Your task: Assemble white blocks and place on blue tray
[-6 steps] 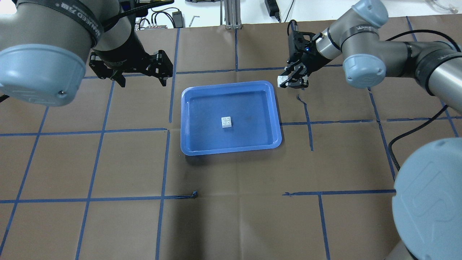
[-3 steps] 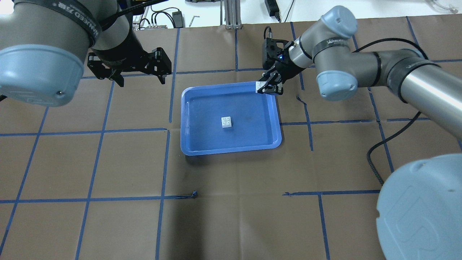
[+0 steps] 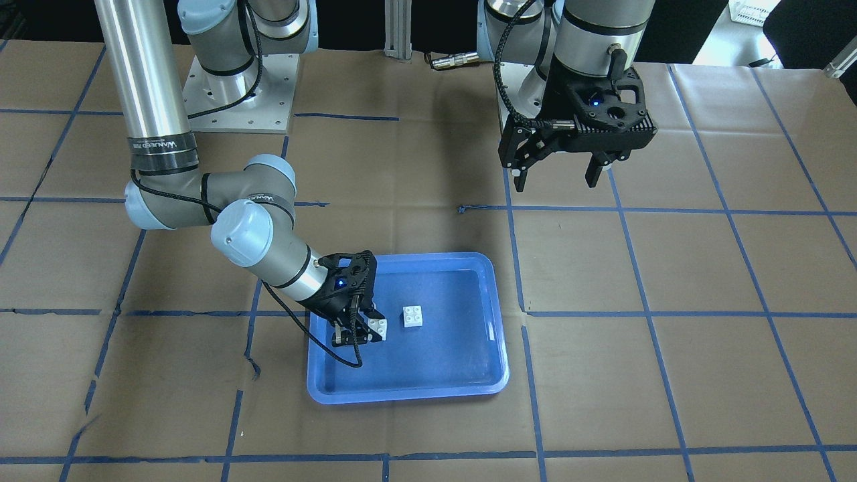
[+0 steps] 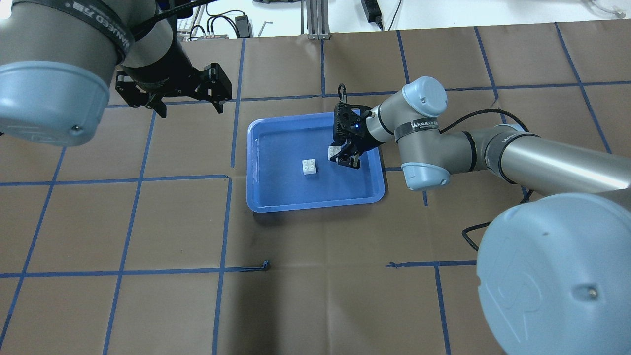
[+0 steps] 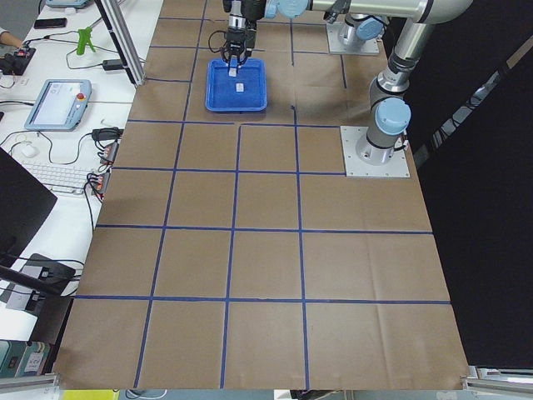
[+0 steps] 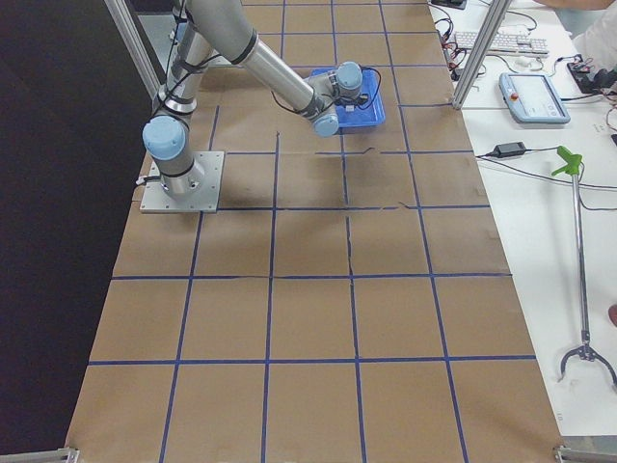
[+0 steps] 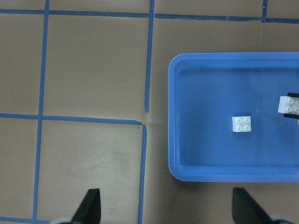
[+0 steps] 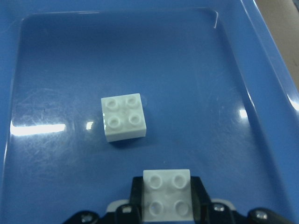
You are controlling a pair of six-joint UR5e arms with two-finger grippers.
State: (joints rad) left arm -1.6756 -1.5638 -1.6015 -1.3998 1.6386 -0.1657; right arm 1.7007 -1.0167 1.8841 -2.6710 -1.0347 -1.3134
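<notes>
White block (image 8: 167, 192) in right claw (image 8: 167, 205) over blue tray (image 8: 196, 70)

The table (image 4: 315, 296) is covered in brown paper crossed by blue tape lines (a grid of large squares). The blue tray (image 4: 286, 153) lies flat on it just above the overhead frame's centre. 1 grey base plate (image 3: 274, 110) sits at the front-facing frame's upper left.

Blue tray (image 4: 286, 190) lies mid-desk, nearer the far edge. One white block (image 4: 310, 167) sits studs-up on the tray floor. Right gripper (image 4: 344, 160) hangs over the tray's right-edge side, clamping a second white block (image 4: 334, 151), just beside the first, not touching. Left gripper (image 4: 190, 108) is toward the far-left corner, jaws spread.
</notes>
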